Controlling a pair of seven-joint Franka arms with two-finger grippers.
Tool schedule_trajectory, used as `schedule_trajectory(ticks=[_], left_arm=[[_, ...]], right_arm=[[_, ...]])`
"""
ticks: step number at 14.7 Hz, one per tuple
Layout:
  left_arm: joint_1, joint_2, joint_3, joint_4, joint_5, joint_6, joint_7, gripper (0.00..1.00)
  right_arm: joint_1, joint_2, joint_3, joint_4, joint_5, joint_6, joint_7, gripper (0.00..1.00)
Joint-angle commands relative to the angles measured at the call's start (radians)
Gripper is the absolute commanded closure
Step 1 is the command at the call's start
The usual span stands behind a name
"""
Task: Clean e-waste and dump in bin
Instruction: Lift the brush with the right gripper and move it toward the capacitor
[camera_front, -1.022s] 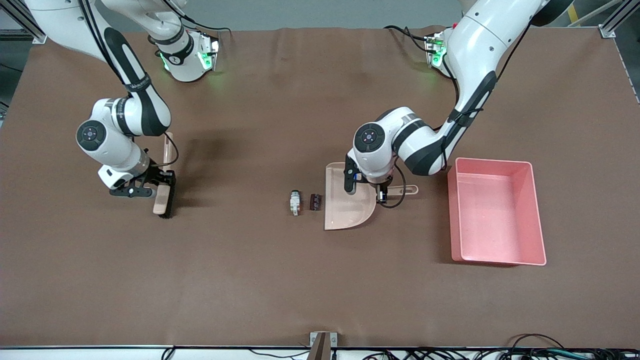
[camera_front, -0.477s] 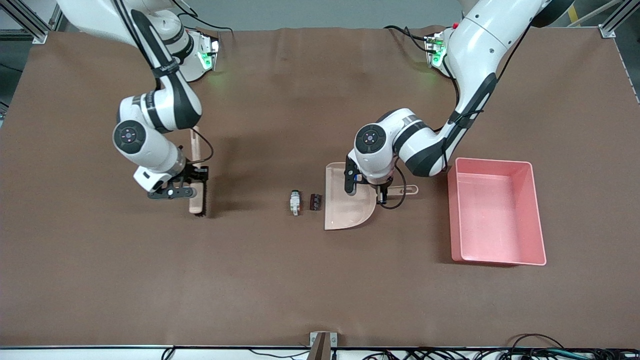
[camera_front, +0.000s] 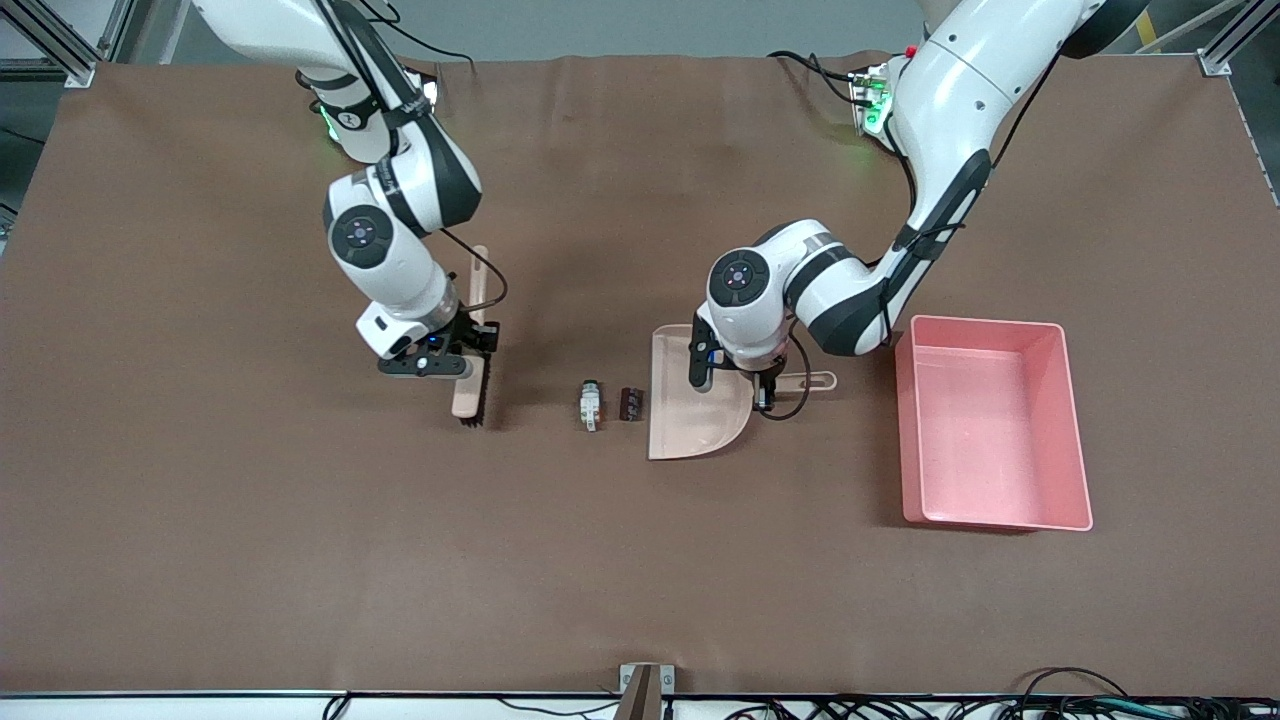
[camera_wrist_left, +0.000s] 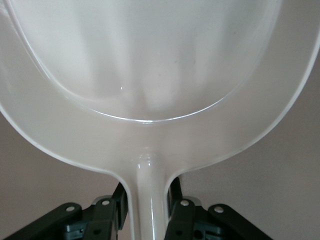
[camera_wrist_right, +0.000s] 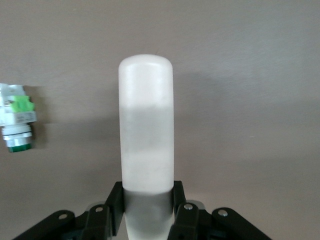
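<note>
The e-waste lies mid-table: a whitish-grey part with a green spot (camera_front: 590, 404) and, beside it, a dark brown-black block (camera_front: 630, 404). The block is just off the open edge of the beige dustpan (camera_front: 695, 405). My left gripper (camera_front: 762, 385) is closing on the dustpan's handle (camera_wrist_left: 147, 200); the pan (camera_wrist_left: 150, 75) fills the left wrist view. My right gripper (camera_front: 462, 348) is shut on a beige brush with dark bristles (camera_front: 468, 390), low over the table beside the whitish part, toward the right arm's end. The right wrist view shows the brush's back (camera_wrist_right: 146, 125) and the whitish part (camera_wrist_right: 16, 117). The pink bin (camera_front: 985, 430) stands toward the left arm's end.
A brown mat (camera_front: 640, 560) covers the whole table. A small bracket (camera_front: 645, 685) and cables sit at the table edge nearest the front camera.
My right arm has carried the brush from the right arm's end of the table toward the middle, close to the whitish part. The left arm, dustpan and e-waste have not moved.
</note>
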Motion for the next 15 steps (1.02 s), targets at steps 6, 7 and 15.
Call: schedule_trajectory(ticks=[6, 7, 15], left_arm=[[0.004, 0.003, -0.003, 0.007, 0.021, 0.011, -0.007, 0.76], [0.004, 0.003, -0.003, 0.007, 0.021, 0.009, -0.012, 0.76], [-0.011, -0.005, -0.005, 0.009, 0.021, -0.045, -0.046, 0.77]], right_arm=[[0.076, 0.189, -0.009, 0.213, 0.009, -0.023, 0.123, 0.99], [0.088, 0.199, -0.01, 0.221, 0.009, -0.023, 0.144, 0.99], [0.125, 0.245, -0.009, 0.267, 0.012, -0.023, 0.172, 0.99]])
